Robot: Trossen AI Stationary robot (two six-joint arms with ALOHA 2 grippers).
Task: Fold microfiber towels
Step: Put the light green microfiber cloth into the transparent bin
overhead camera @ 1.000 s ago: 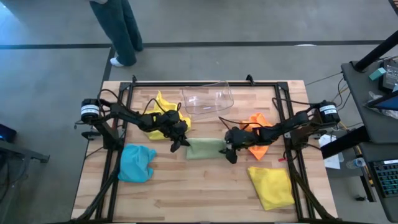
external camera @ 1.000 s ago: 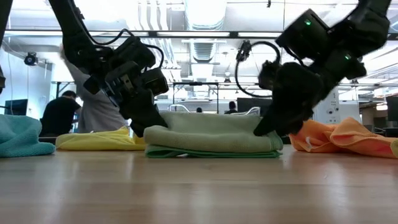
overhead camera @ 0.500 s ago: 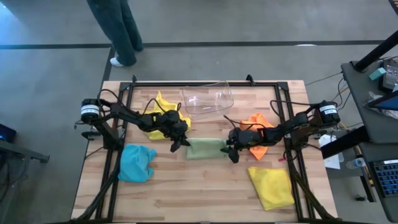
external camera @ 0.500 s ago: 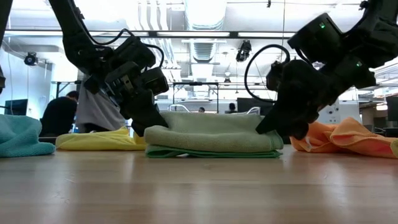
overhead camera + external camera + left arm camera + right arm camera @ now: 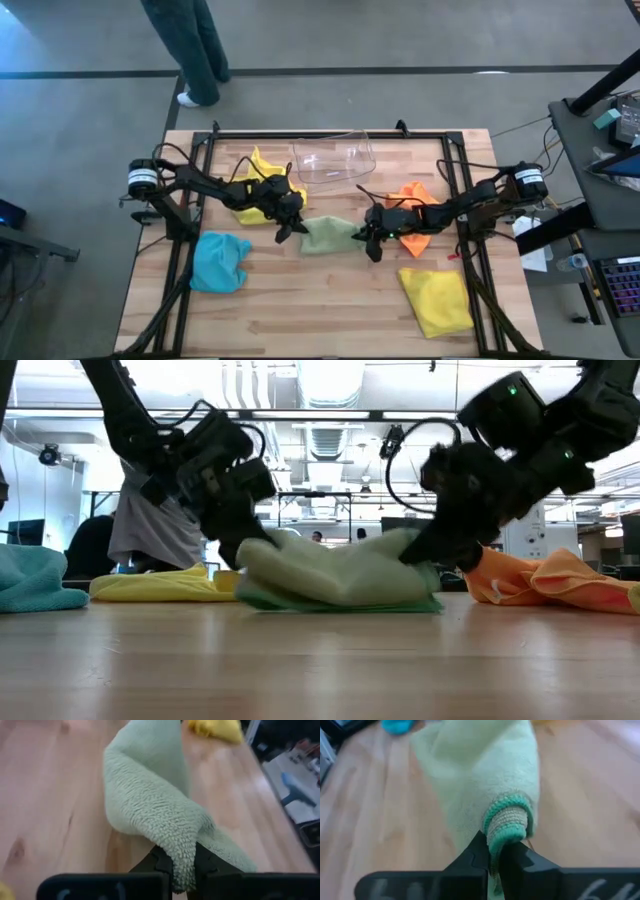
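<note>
A pale green microfiber towel (image 5: 328, 236), folded into layers, lies at the table's middle and also shows in the low view (image 5: 335, 575). My left gripper (image 5: 291, 228) is shut on its left end and my right gripper (image 5: 367, 240) on its right end. Both ends are raised a little (image 5: 262, 550) (image 5: 415, 550), while the bottom layer (image 5: 340, 603) rests on the wood. A yellow towel (image 5: 262, 182) lies under my left arm. An orange one (image 5: 416, 196) lies under my right arm. My left gripper pinches a thick rounded fold (image 5: 183, 856) at the green towel's left end between its two fingers (image 5: 159, 865). It comes slanting down from the table's left. That end is lifted and the towel trails away onto the table. My right gripper pinches the green-stitched edge (image 5: 508, 818), several layers rolled together, at the towel's right end between its fingers (image 5: 476, 851). It comes slanting down from the table's right. That end is raised and the rest sags to the table.
A clear plastic bin (image 5: 335, 160) lies at the far middle. A light blue towel (image 5: 220, 262) sits near left and a second yellow towel (image 5: 437, 298) near right. A person's legs (image 5: 190, 50) stand beyond the far edge. Bare wood stretches along the near edge.
My right gripper has shut on the green towel's right end, after standing open over it. Both ends have risen slightly, so the flat folded towel now humps and bunches in the middle, narrower than before, with its bottom layer still on the table.
</note>
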